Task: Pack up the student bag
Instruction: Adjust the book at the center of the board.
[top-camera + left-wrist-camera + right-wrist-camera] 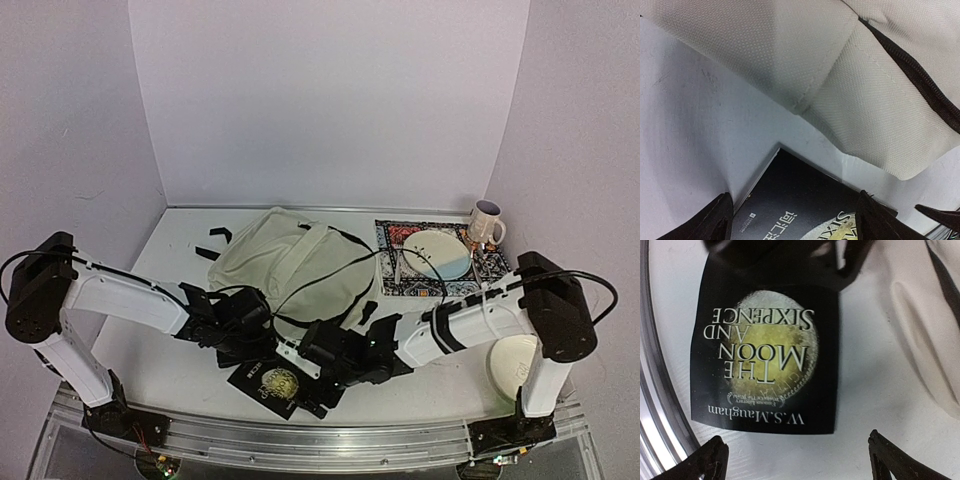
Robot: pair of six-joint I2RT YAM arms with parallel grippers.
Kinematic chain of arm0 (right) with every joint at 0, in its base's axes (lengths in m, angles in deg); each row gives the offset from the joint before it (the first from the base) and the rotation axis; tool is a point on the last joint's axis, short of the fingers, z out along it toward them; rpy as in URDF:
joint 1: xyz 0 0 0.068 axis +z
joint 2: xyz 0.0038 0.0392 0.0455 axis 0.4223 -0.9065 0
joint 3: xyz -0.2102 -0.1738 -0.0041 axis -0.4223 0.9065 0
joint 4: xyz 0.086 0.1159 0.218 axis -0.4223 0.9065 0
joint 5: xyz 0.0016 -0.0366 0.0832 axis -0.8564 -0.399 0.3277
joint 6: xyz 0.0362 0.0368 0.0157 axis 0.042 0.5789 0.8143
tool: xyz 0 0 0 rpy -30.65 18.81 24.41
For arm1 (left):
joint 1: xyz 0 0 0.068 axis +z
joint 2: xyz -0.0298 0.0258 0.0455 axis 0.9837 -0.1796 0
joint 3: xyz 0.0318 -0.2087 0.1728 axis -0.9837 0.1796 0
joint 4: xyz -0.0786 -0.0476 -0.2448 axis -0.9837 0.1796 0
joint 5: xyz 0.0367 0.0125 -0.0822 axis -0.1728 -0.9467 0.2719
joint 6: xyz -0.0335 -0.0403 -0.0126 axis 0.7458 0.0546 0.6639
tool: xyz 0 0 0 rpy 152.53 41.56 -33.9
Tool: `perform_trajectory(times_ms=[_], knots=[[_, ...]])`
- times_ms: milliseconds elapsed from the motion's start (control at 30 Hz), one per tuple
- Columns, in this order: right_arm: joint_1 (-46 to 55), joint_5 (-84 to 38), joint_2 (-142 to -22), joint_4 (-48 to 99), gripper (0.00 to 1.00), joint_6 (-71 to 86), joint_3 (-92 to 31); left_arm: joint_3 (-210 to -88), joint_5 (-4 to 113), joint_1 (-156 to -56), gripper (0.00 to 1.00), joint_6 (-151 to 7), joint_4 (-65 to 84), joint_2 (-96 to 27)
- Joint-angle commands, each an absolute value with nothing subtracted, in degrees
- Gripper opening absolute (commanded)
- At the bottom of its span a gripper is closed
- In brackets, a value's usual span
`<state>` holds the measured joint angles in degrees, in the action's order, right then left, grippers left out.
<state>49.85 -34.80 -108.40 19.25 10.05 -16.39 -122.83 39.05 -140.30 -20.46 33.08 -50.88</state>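
The student bag (290, 262), cream fabric with black zipper lines, lies in the middle of the table. Just in front of it a black book (268, 384) with a gold moon on its cover lies flat. My left gripper (258, 342) hovers over the book's far corner (805, 200), open, one finger (715, 222) on each side of that corner and the bag's edge (880, 100) right beyond. My right gripper (315, 375) is also open (800, 465), standing just short of the book's (765, 340) right edge. Nothing is between its fingers (892, 460).
At the back right a patterned mat (390, 270) carries a white and blue plate (437, 252), and a mug (487, 222) stands beside it. A white disc (515, 365) lies near the right arm's base. Black cables cross the bag. A metal rail (300, 440) marks the front edge.
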Motion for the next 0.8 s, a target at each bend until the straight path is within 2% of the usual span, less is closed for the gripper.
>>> perform_trajectory(times_ms=[0, 367, 533, 767], knots=[[52.2, -37.8, -111.6, 21.1, 0.98, 8.4, -20.1, -120.9, 43.1, -140.9, 0.85, -16.9, 31.6, -50.8], [49.3, -51.4, -113.6, 21.7, 0.98, 12.2, -19.3, -119.7, 44.0, -140.9, 0.84, -16.8, 31.3, -50.8], [43.4, -52.7, -112.6, 22.1, 0.98, 14.8, -19.0, -119.6, 45.8, -141.2, 0.84, -17.3, 31.2, -50.8], [42.0, -51.9, -107.9, 22.1, 0.98, 14.0, -16.2, -119.7, 46.0, -142.8, 0.84, -16.4, 31.3, -49.5]])
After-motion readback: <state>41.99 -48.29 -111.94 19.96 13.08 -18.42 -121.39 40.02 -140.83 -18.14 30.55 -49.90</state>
